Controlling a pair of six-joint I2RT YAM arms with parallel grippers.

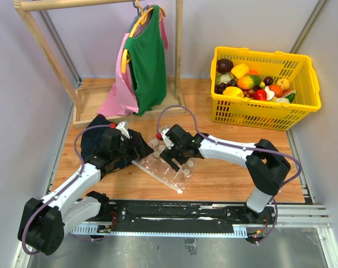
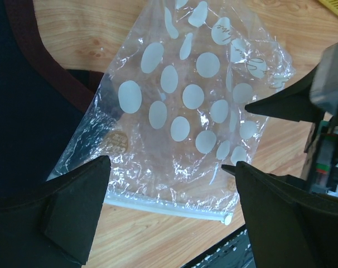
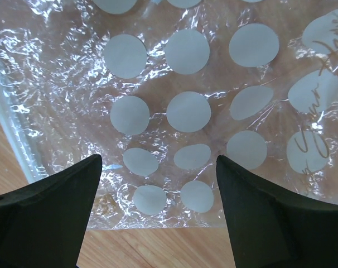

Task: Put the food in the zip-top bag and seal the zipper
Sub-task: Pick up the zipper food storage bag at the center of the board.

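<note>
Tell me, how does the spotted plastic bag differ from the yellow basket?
The bag is clear with white dots; the basket is yellow mesh. The bag lies flat and looks empty; the basket stands upright, full of toy food. Both rest on the wooden table.

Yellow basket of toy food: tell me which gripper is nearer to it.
Right. The right gripper hovers over the dotted zip-top bag, left of the basket; the left gripper sits further left, beside the navy cloth.
</note>
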